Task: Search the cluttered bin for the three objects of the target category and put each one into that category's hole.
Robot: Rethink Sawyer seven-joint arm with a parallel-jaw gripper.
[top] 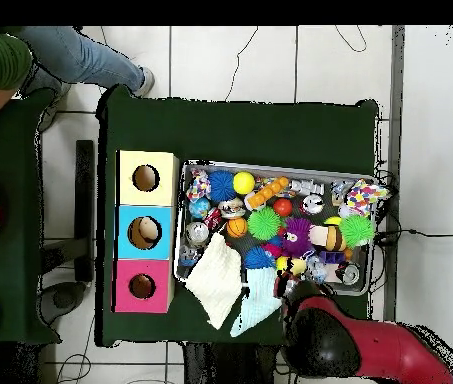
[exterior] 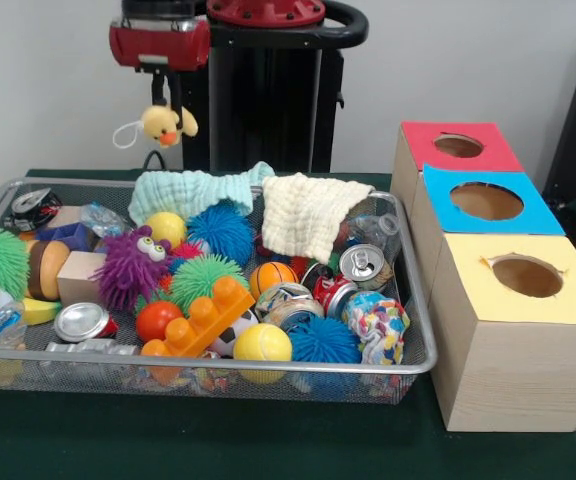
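The gripper (exterior: 168,100) is up above the back left of the bin (exterior: 413,330), clamped on a little yellow duck toy (exterior: 168,124) that dangles from it with a white loop (exterior: 126,134) hanging off its side. So the duck is clear of the clutter, in the air, well apart from the holes.

The box (exterior: 508,370) with the 3 holes sits just beside the bin on its right in the front view: red top (exterior: 456,147) farthest back, blue top (exterior: 485,201) in the middle, yellow top (exterior: 524,275) nearest the camera.

Inside the wire bin it's a total mess. A light green cloth (exterior: 193,190) and a cream cloth (exterior: 306,212) hang over the back rim. Under them there's a blue spiky ball (exterior: 223,232), a purple fuzzy monster with googly eyes (exterior: 133,265), a green spiky ball (exterior: 201,277), a small basketball (exterior: 272,276), an orange building block (exterior: 203,320), a yellow ball (exterior: 262,343) and a few drink cans, 1 upright near the cream cloth (exterior: 360,264).

In the overhead view the red arm (top: 370,350) reaches in from the bottom, and a person's leg in jeans (top: 80,58) shows at the top left corner.
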